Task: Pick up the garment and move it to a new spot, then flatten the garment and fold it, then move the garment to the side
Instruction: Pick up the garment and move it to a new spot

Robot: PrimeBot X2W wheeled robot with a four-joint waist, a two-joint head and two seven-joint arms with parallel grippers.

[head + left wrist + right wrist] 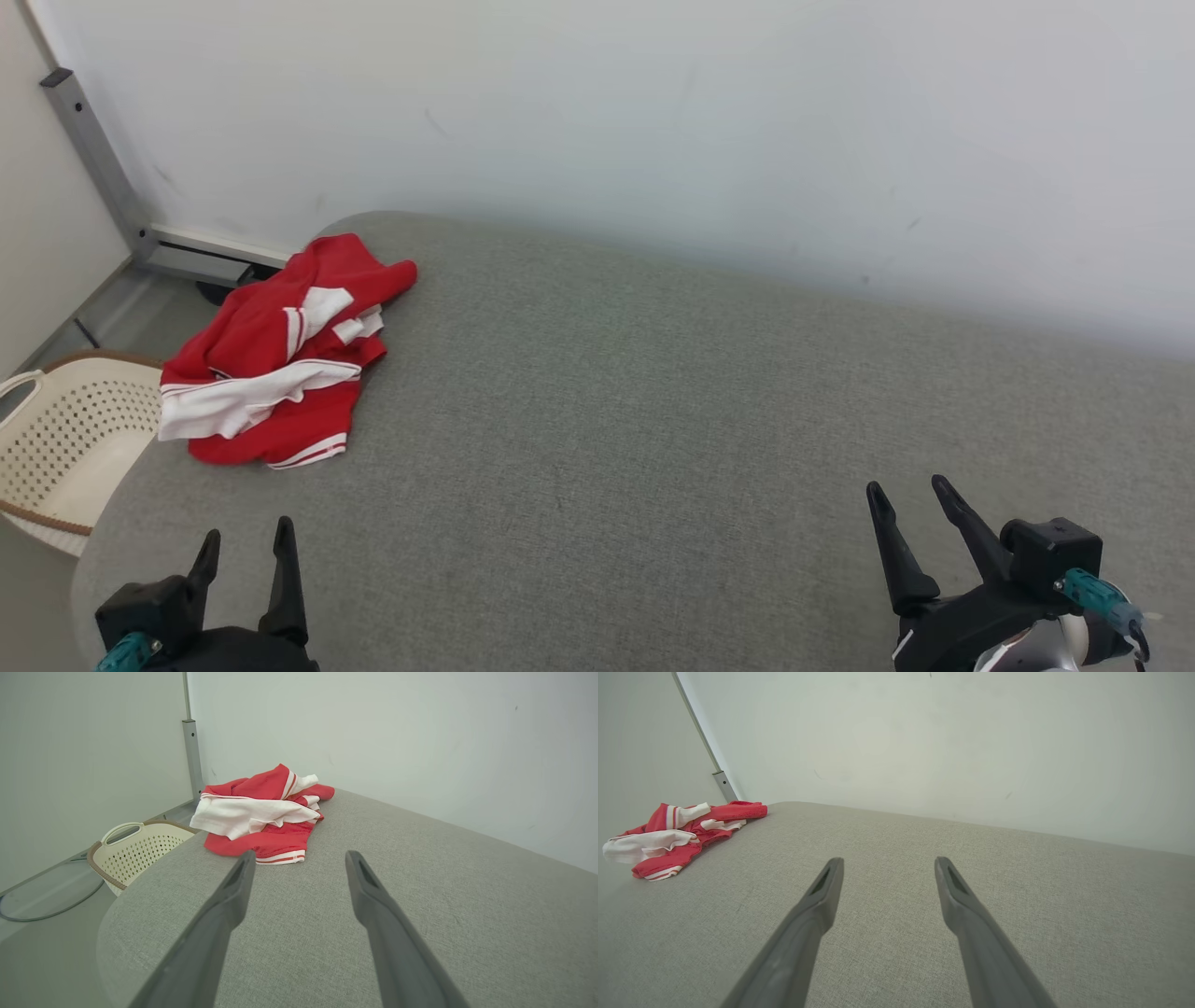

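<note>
A crumpled red garment (280, 355) with white stripes and panels lies bunched near the far left corner of the grey table (653, 420). My left gripper (245, 537) is open at the lower left, short of the garment and apart from it. In the left wrist view the garment (264, 812) sits just beyond my open left gripper (300, 857). At the lower right my right gripper (906, 490) stands open over bare cloth, far from the garment. The right wrist view shows the garment (677, 835) at far left, well away from the open right gripper (887, 862).
A cream perforated basket (65, 439) stands off the table's left edge, also seen as the basket (135, 851) in the left wrist view. A grey metal post (98, 159) rises at the back left. A white wall (700, 121) runs behind the table.
</note>
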